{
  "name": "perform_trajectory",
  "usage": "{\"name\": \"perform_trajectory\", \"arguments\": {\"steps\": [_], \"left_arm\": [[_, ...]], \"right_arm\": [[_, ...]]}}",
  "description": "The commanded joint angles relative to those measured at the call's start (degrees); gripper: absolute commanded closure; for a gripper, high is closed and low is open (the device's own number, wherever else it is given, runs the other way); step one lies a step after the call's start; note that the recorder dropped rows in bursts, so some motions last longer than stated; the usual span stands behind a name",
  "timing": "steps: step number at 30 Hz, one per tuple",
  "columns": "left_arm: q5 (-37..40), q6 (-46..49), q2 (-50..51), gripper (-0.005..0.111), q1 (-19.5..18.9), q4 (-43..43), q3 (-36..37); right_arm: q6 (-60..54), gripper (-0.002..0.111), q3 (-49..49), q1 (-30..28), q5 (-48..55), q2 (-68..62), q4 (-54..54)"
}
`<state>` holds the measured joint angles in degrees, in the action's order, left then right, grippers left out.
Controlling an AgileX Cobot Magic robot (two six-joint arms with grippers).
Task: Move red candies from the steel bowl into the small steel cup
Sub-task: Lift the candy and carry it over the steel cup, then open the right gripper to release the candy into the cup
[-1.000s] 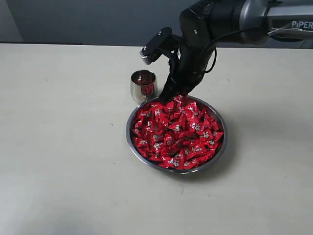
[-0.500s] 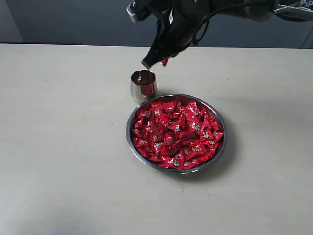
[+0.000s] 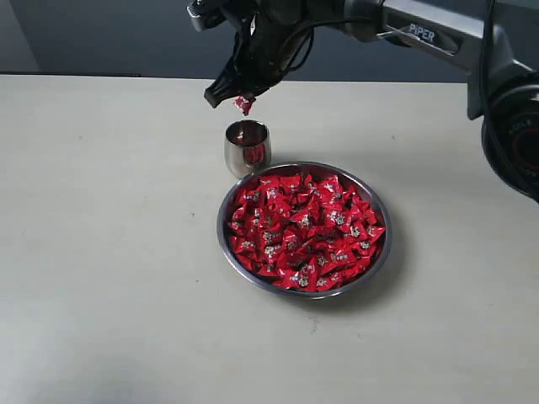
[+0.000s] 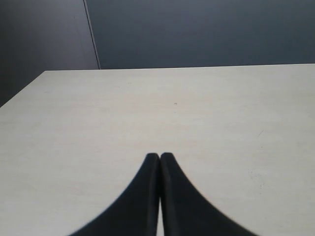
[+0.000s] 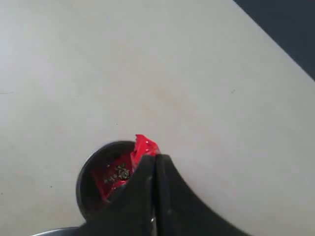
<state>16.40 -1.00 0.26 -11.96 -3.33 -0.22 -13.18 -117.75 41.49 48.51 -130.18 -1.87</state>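
Jaws of right gripper (image 5: 156, 160) clamped tight on one red candy (image 5: 145, 146), small steel cup (image 3: 248, 147) just below them.

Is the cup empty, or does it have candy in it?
Not empty: a candy lies inside the cup, below the held candy in the shut right tool.

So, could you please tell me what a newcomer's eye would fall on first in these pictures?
The heap of shiny red-wrapped candies filling the wide, shallow steel bowl at the middle of the pale table stands out first. Next comes the right gripper, shut on a single red candy and hanging above the small shiny steel cup beside the bowl's rim.
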Motion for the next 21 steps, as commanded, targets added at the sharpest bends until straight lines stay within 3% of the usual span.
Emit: {"name": "perform_trajectory", "arguments": {"steps": [1,11,13,16,21], "left_arm": [[-0.1,-0.15,-0.26,0.106,0.31,-0.33,0.22],[-0.1,-0.15,-0.26,0.106,0.31,-0.33,0.22],[-0.1,-0.15,-0.26,0.106,0.31,-0.33,0.22],[-0.1,-0.15,-0.26,0.106,0.31,-0.33,0.22],[-0.1,-0.15,-0.26,0.106,0.31,-0.33,0.22]], "right_arm": [[-0.57,0.109,-2.03,-0.19,1.51,-0.26,1.87],[-0.71,0.109,-2.03,-0.19,4.93,-0.39,2.2],[-0.71,0.099,-2.03,-0.19,5.08,-0.39,2.43],[-0.71,0.074,-2.03,-0.19,5.08,-0.39,2.43],[-0.71,0.075,-2.03,-0.19,5.52,-0.39,2.33]]}}
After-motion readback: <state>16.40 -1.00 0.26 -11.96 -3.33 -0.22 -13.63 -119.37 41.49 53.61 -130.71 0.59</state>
